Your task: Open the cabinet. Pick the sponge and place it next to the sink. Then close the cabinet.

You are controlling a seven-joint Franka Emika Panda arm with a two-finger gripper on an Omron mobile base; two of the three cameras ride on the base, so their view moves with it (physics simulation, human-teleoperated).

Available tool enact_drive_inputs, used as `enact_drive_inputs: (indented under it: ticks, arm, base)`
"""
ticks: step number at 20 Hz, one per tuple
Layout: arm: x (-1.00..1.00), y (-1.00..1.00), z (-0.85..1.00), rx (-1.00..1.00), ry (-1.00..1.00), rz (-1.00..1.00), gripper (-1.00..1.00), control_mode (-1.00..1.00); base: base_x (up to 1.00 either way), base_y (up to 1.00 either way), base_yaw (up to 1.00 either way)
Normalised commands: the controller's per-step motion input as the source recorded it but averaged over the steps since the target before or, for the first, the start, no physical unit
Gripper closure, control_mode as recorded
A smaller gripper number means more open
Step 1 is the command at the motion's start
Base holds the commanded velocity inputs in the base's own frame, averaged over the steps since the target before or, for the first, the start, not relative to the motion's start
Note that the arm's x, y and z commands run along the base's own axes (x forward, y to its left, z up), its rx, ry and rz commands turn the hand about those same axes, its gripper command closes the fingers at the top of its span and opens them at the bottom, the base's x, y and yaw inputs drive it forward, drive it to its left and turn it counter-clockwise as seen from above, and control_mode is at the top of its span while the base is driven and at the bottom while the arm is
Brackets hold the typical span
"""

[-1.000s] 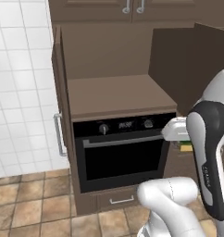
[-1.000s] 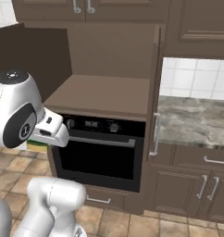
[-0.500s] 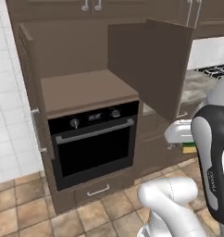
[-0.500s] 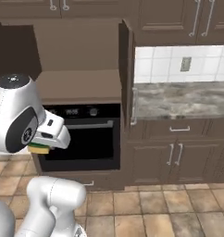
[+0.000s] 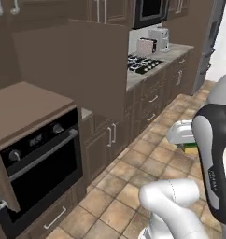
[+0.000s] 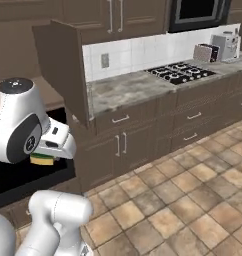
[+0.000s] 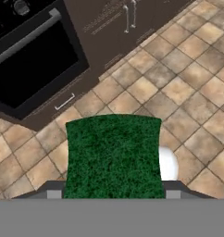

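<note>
Two cabinet doors are standing open: the right one is swinging out over the oven in the left base view, and the same door is showing edge-on beside the counter in the right base view. The brown shelf inside the cabinet is lying bare just above the oven. At the lower left of the left base view, the edge of the other open door is showing its silver handle end.

The gripper is holding the sponge between its fingers, the green face filling the middle of the hand view above the tiled floor. From the right base view the sponge is peeking out under the white hand, green on top with a yellow layer below, in front of the oven's dark door. From the left base view the sponge is showing as a small green and yellow strip beside the dark forearm, well above the floor.

Farther right along the wall, a grey stone counter is running past a black hob to a toaster. A microwave is hanging above the hob. The lower brown doors with short curved handles are staying shut under the counter.
</note>
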Motion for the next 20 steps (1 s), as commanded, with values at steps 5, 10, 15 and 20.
enact_drive_inputs:
  ticks: [5,10,15,20]
  arm:
    - [0.00,0.00,0.00,0.00,0.00,0.00,1.00,1.00]
    - [0.00,0.00,0.00,0.00,0.00,0.00,1.00,1.00]
    - [0.00,0.00,0.00,0.00,0.00,0.00,1.00,1.00]
    - [0.00,0.00,0.00,0.00,0.00,0.00,1.00,1.00]
  base:
    - [-0.21,0.14,-0.78]
    - [-0.14,0.02,-0.80]
    - [0.00,0.00,-0.76]
    - [0.08,0.00,-0.71]
